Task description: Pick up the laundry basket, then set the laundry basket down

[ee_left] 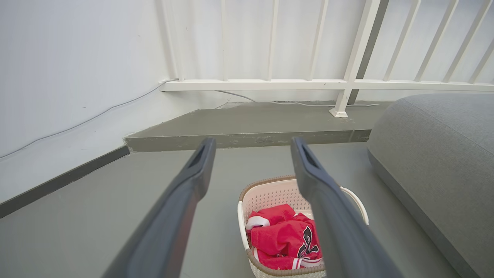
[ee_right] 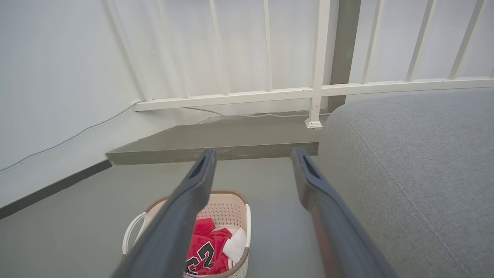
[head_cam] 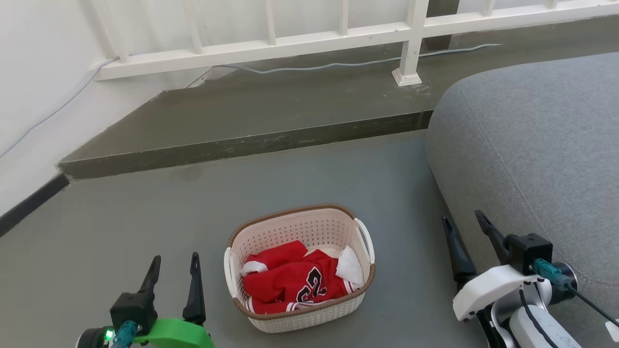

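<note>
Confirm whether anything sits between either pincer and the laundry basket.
Nothing visible does. The laundry basket stands on the floor between the left pincer and the right pincer, both open and apart from it. The grey cushioned seat lies on the right pincer's outer side, not in its path.

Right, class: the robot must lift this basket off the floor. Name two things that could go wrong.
1. The laundry basket has slim side handles; an uneven grip by the open left gripper and right gripper could tilt it and spill the red jersey.
2. The right gripper sits beside the grey sofa, so that arm may brush it.
</note>
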Motion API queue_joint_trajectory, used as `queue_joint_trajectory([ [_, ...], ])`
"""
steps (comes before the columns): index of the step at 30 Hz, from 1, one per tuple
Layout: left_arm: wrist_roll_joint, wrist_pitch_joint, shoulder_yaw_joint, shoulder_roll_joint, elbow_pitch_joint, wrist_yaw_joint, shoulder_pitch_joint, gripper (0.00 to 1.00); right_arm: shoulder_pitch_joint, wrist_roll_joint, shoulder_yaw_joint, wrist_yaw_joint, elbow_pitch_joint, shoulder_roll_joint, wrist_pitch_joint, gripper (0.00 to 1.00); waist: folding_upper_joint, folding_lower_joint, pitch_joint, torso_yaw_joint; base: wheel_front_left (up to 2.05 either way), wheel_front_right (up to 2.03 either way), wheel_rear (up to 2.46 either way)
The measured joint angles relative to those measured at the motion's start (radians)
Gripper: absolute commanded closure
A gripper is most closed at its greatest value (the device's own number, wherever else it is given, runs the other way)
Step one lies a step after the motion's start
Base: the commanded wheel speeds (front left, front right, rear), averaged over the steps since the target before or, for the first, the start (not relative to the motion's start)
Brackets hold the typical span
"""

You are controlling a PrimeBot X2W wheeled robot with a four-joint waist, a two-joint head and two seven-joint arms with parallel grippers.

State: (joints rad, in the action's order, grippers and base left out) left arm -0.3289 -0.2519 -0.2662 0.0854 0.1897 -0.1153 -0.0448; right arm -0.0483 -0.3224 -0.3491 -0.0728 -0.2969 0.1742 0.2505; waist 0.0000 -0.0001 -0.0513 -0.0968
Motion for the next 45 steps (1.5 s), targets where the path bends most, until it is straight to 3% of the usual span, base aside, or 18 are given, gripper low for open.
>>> queue_joint_trajectory([
  [29, 0.052, 0.0, 0.035, -0.009, -0.101, -0.008, -0.082, 0.0, 0.053, 0.025, 0.031, -0.008, 0.068, -0.004, 0.0, 0.0, 0.0, 0.0, 0.0, 0.007, 0.0, 0.0, 0.0],
  [30, 0.053, 0.0, 0.035, -0.01, -0.102, -0.008, -0.082, 1.0, 0.056, 0.025, 0.032, -0.008, 0.069, -0.004, 0.0, 1.0, 0.0, 0.0, 0.0, 0.008, 0.0, 0.0, 0.0],
  [45, -0.035, 0.005, 0.029, -0.017, -0.071, 0.01, -0.1, 1.0, 0.099, -0.062, 0.051, 0.004, 0.037, -0.027, -0.014, 1.0, 0.0, 0.0, 0.006, 0.016, 0.0, 0.0, 0.0],
])
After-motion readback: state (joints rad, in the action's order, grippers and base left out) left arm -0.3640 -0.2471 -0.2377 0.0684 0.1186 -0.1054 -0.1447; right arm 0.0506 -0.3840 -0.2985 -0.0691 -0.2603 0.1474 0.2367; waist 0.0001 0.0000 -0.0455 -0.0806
